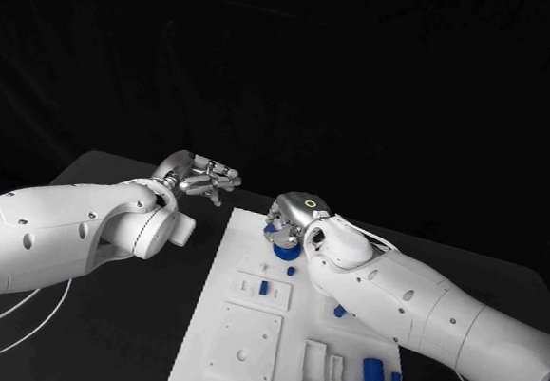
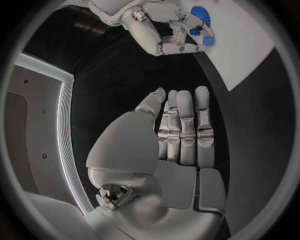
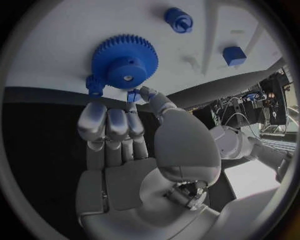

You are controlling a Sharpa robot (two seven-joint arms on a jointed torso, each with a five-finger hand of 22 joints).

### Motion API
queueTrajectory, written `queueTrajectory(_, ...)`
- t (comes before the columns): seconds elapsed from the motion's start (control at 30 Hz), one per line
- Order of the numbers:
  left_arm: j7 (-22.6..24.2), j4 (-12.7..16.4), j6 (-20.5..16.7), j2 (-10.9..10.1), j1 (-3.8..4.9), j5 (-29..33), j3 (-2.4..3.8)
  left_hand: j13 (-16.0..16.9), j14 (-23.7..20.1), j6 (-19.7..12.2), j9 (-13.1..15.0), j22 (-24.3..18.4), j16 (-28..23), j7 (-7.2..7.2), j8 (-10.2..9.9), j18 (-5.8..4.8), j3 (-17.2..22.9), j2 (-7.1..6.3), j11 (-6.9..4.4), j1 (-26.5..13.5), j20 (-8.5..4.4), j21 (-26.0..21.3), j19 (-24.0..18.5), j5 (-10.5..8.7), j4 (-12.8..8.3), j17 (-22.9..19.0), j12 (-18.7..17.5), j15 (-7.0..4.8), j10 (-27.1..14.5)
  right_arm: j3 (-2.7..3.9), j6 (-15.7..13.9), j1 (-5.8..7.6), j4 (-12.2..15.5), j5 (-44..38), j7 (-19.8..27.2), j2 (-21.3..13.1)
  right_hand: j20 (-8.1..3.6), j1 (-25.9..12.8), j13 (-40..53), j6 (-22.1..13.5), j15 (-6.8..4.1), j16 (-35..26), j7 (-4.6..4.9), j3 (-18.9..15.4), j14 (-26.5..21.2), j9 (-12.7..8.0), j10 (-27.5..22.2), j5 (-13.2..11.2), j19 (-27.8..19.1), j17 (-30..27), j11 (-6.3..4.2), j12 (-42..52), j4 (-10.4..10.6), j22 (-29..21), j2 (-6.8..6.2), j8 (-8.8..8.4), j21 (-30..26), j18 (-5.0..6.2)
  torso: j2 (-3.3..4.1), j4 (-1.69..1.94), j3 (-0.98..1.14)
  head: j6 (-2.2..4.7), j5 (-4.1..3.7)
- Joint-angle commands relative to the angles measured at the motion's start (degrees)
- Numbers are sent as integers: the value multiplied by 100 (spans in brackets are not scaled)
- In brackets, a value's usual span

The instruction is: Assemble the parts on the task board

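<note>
Right hand pinches a small blue part beside the blue gear at the task board's far end — lifting it toward the left hand comes next; left hand hovers open over the desk.

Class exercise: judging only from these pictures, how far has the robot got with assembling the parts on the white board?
Done: a large blue gear sits on the task board at its far end. In hand: the right robot hand pinches a small blue part beside that gear. The left robot hand is open over the black table. Left: two blue cylinders lie loose near the board's front edge, and other small blue pieces remain.
</note>
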Motion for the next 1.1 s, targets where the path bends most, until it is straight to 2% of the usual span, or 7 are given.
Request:
queueTrajectory(0.03, -278, -26, 365, -18, 23, -61, 3, 12, 62, -13, 7, -24, 37, -24, -6, -51, -51, -2, -13, -85, 11, -49, 70, -183, 94, 13, 34, 13, 66, 9, -350, 1, 138, 49, -40, -61, -49, -58, 10, 29, -44, 5, -7, 29, 10, -5, -5, 19, 293, 4, -44, 11, 2, 668, -15, 1, 32, -93, -5, -13, 0, 17, 15)
queueTrajectory(0.3, -649, -108, 918, -90, 22, -159, -13, 22, 109, 10, 29, -67, 113, -46, -7, -62, -280, 9, -20, -171, -6, -120, 182, -424, 336, 50, 103, -1, 103, 150, -478, 2, 626, 230, -101, -331, -57, -66, 9, 33, -52, -2, -10, 32, 10, -7, -2, 21, 295, 1, -47, 3, 12, 670, -19, 1, 46, -92, -16, -20, 6, 73, 34)
queueTrajectory(0.43, -741, -138, 1214, -94, 20, -265, -39, 29, 106, -117, 5, -63, 139, -11, -20, -64, -389, -36, 0, -265, 0, -137, 195, -754, 436, 63, 129, 12, 111, 223, -498, 2, 854, 339, -127, -459, -63, -74, 7, 30, -58, -12, -11, 27, 8, -9, -4, 29, 292, -4, -49, -6, 24, 665, -26, 1, 28, -87, -42, -50, 17, 91, 79)
queueTrajectory(0.7, -758, -200, 1689, -30, 15, -393, -150, 39, 67, -312, -66, -27, 189, 34, -4, -45, -386, -144, 31, -294, 30, -176, 191, -829, 606, 79, 181, 38, 71, 339, -479, -1, 1188, 494, -166, -624, -67, -65, 3, 21, -62, -24, -9, 21, 5, -11, -9, 25, 293, -9, -49, -21, 28, 667, -33, 0, 35, -86, -94, -109, 50, 104, 143)
queueTrajectory(0.83, -734, -233, 1790, 26, 13, -396, -182, 46, 58, -370, -70, 12, 238, 45, -4, -39, -367, -175, 44, -382, 39, -180, 195, -882, 727, 94, 211, 46, 63, 366, -466, -3, 1264, 538, -174, -654, -68, -62, 2, 19, -62, -21, -9, 19, 7, -11, -9, 10, 292, -7, -48, -26, 35, 666, -28, 1, 30, -85, -115, -133, 61, 100, 172)
queueTrajectory(0.97, -739, -251, 1801, 91, 10, -416, -233, 68, 58, -427, -72, 81, 315, 55, -6, -26, -323, -271, 64, -626, 47, -174, 209, -1117, 982, 112, 266, 56, 37, 388, -455, -5, 1325, 559, -181, -671, -68, -62, 2, 19, -62, -21, -9, 19, 7, -11, -9, 10, 292, -7, -48, -26, 35, 666, -28, 1, 30, -85, -131, -143, 78, 96, 183)
queueTrajectory(1.1, -744, -260, 1823, 162, 10, -417, -285, 69, 37, -526, -79, 135, 356, 73, -1, -22, -194, -478, 81, -812, 48, -176, 205, -1148, 1361, 125, 274, 61, 30, 399, -438, -8, 1361, 573, -182, -671, -68, -67, 5, 19, -62, -24, -9, 14, 7, -11, -8, 19, 293, -8, -48, -26, 42, 666, -32, 0, 31, -85, -146, -155, 88, 84, 194)
